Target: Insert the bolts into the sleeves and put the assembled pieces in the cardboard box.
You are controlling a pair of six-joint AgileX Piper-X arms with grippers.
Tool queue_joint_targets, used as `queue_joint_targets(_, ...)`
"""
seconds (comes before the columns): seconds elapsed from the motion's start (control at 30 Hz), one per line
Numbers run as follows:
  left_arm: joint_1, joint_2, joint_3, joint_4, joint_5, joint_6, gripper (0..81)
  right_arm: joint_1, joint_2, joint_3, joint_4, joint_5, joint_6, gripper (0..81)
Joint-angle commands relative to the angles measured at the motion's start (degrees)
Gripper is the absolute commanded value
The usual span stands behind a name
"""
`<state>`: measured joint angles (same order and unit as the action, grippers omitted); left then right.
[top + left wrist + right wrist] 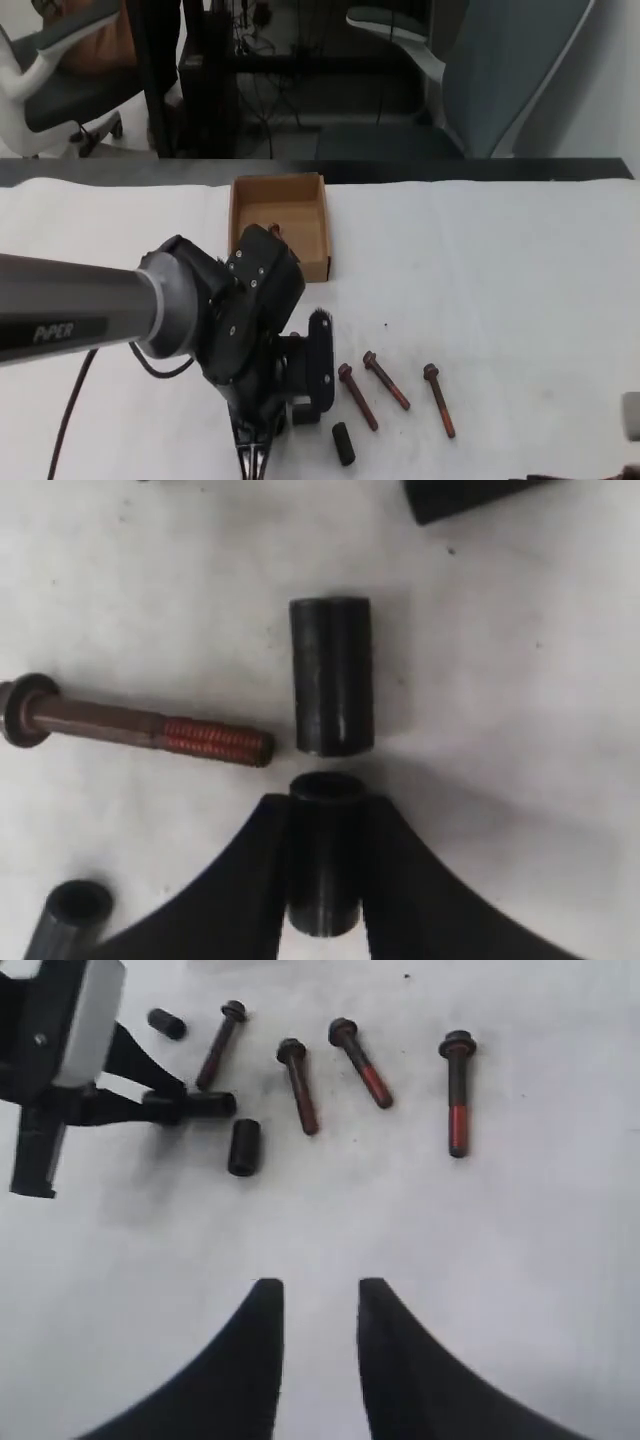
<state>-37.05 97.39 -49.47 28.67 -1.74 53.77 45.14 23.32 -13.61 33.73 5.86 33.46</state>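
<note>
The left gripper (326,815) is clamped on a black sleeve (326,880), low and left of centre in the high view. A second sleeve (332,675) lies just beyond its tips, a red-threaded bolt (130,722) beside that. The right gripper (315,1305) hangs with fingers parted over white cloth (480,1260). The cardboard box (237,215) sits above centre-left, and three loose bolts (386,380) lie lower right of centre.

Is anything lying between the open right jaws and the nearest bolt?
Nothing visible does: only bare cloth lies between the right jaws and that bolt. A loose sleeve lies off to one side of the path.
</note>
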Motion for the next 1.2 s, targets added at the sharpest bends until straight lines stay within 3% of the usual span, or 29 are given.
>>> queue_joint_targets(0.0,-0.2,1.5,0.5,2.4,-0.8,-7.9,1.8,-0.1,5.9,-0.6,-4.2,0.3,-2.1,28.0)
queue_joint_targets(0.13,-0.2,-2.3,0.7,4.0,6.5,-15.4,1.8,-0.1,19.7,-3.8,-9.7,0.8,-4.7,38.1)
queue_joint_targets(0.27,-0.2,-10.8,0.7,0.9,10.6,-25.9,1.8,-1.5,34.3,-11.3,-9.8,2.0,-8.6,37.7)
queue_joint_targets(0.5,-0.4,-28.5,2.9,-0.6,11.3,-31.6,1.8,-9.5,53.8,-27.1,-4.1,1.9,-15.9,37.7)
queue_joint_targets(0.8,-0.4,-51.8,12.5,-8.4,15.6,-42.0,1.8,-17.0,65.6,-36.2,-0.9,5.3,-26.6,37.7)
queue_joint_targets(0.97,-0.2,-59.7,16.6,-13.7,14.7,-43.1,1.8,-17.6,70.9,-36.4,-0.8,2.4,-27.5,37.7)
queue_joint_targets(1.17,-0.2,-60.8,20.6,-13.9,15.0,-46.0,1.8,-17.2,74.4,-38.4,-1.5,-1.1,-27.0,37.7)
